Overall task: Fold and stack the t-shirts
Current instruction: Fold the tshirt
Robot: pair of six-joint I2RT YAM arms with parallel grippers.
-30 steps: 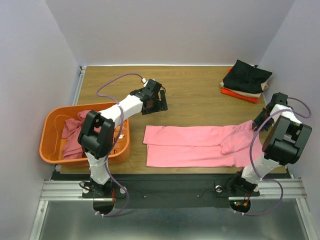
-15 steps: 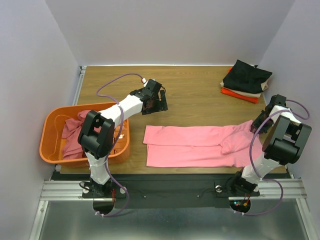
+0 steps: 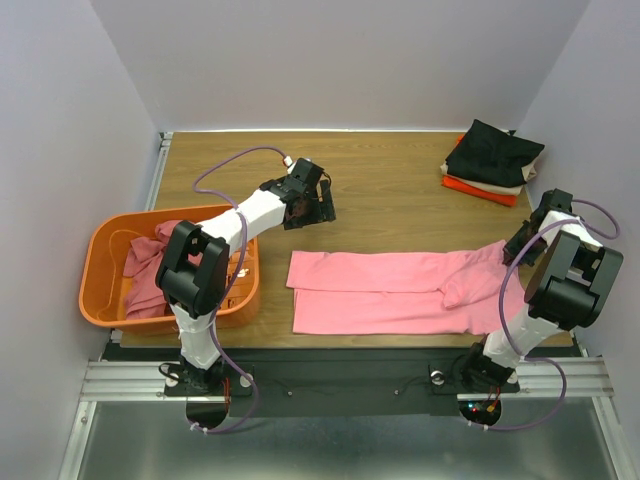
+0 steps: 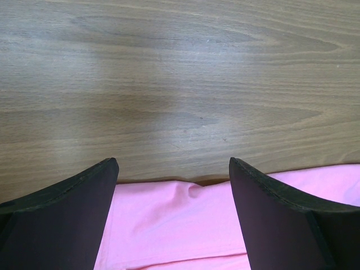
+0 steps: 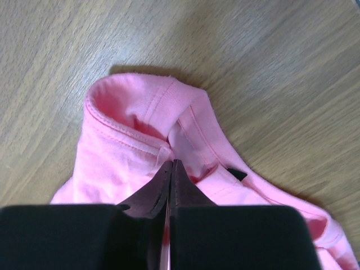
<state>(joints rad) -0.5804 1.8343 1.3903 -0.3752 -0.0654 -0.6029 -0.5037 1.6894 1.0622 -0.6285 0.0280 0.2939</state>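
The light pink t-shirt (image 3: 390, 292) lies folded lengthwise as a long strip across the near middle of the table. My right gripper (image 3: 522, 243) is shut on cloth at its collar end; in the right wrist view the closed fingertips (image 5: 171, 164) pinch pink fabric just below the ribbed collar (image 5: 132, 126). My left gripper (image 3: 310, 208) is open and empty, held just beyond the strip's far left edge; the left wrist view shows the pink shirt (image 4: 180, 225) between its spread fingers. A darker rose shirt (image 3: 148, 272) lies bunched in the basket. Black, beige and red-orange folded shirts (image 3: 494, 160) are stacked at the far right.
The orange slotted basket (image 3: 108, 238) sits at the left table edge beside the left arm. Bare wooden table (image 3: 400, 190) lies between the pink shirt and the back wall. Grey walls enclose the table on three sides.
My right wrist has shifted slightly toward the near edge, still holding the collar end. The left arm and the shirt have not visibly moved.
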